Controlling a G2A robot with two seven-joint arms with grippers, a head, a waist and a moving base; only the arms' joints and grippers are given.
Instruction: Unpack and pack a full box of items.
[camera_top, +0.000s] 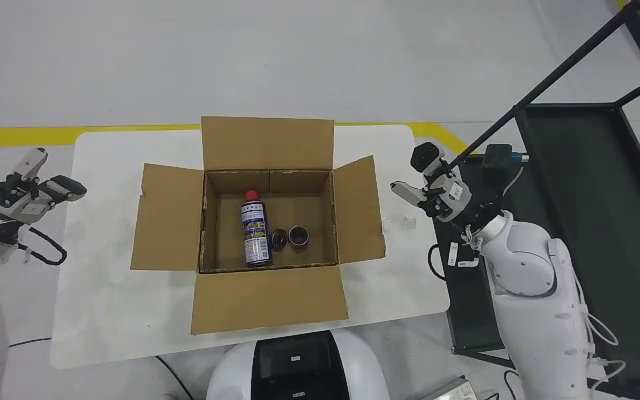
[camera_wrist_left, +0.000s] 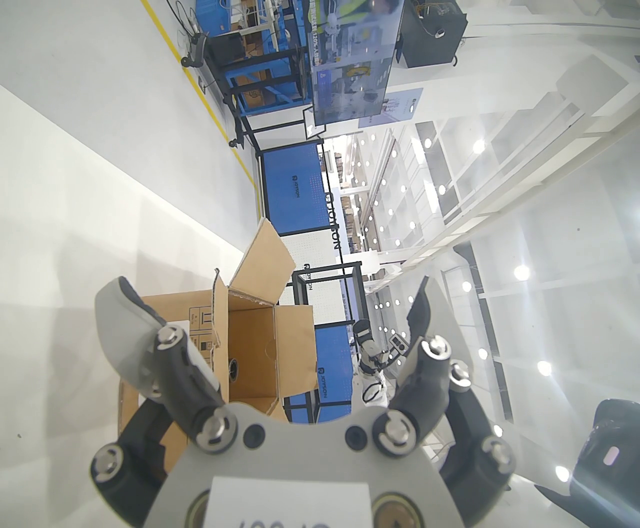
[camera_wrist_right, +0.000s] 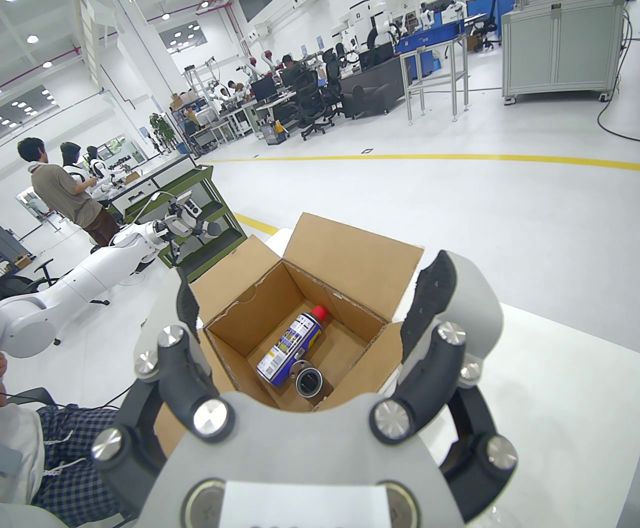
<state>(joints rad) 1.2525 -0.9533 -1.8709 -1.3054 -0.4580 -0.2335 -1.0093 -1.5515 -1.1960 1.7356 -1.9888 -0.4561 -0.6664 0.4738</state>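
Nearest, the right tool (camera_wrist_right: 310, 275) hung spread wide and empty, with the spray can (camera_wrist_right: 292, 345) lying inside the cardboard box (camera_wrist_right: 350, 260) at centre frame, so the sound move looked to be dropping straight between the flaps and closing across the can's body.

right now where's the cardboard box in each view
Top view: cardboard box centred on the table, flaps spread.
Left wrist view: cardboard box side-on, beyond the open left gripper.
Right wrist view: cardboard box beyond the open right gripper, inside visible.
Shared landmark: yellow floor line.
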